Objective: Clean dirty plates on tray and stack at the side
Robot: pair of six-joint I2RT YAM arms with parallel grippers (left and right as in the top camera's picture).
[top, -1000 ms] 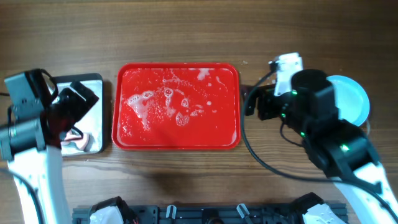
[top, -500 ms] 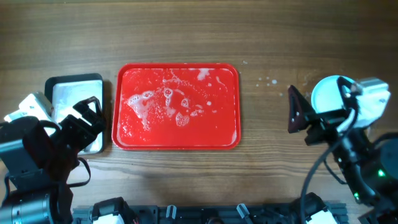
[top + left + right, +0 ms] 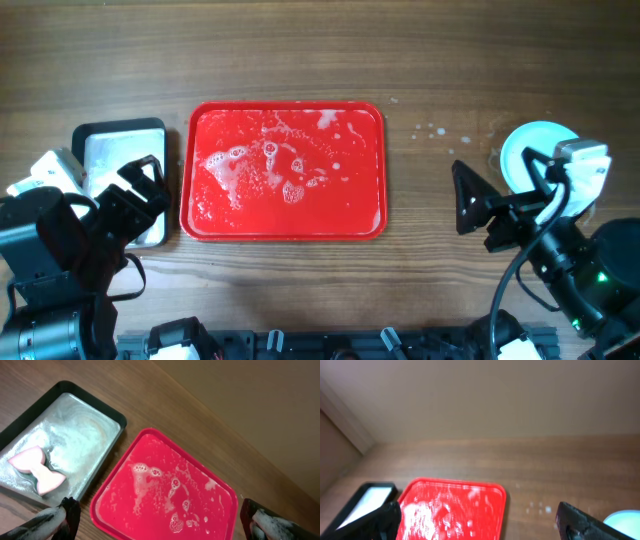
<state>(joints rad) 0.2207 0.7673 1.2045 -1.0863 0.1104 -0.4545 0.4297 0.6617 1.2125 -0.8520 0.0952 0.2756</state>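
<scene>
The red tray [image 3: 283,171] lies in the middle of the table, streaked with white foam, with no plate on it. It also shows in the left wrist view [image 3: 165,495] and in the right wrist view [image 3: 451,509]. A pale plate [image 3: 530,150] lies at the right side of the table, partly hidden by my right arm; whether more plates lie under it I cannot tell. Its edge shows in the right wrist view [image 3: 625,521]. My left gripper [image 3: 140,190] is open and empty, left of the tray. My right gripper [image 3: 475,210] is open and empty, between tray and plate.
A black-rimmed silver metal tray [image 3: 122,140] stands left of the red tray and holds a pink sponge [image 3: 37,467]. Small foam drops [image 3: 432,130] lie on the wood right of the red tray. A dark rail [image 3: 330,345] runs along the table's front edge.
Both arms have pulled back toward the front edge. The right gripper moved right and up; the left arm withdrew from over the metal tray.
</scene>
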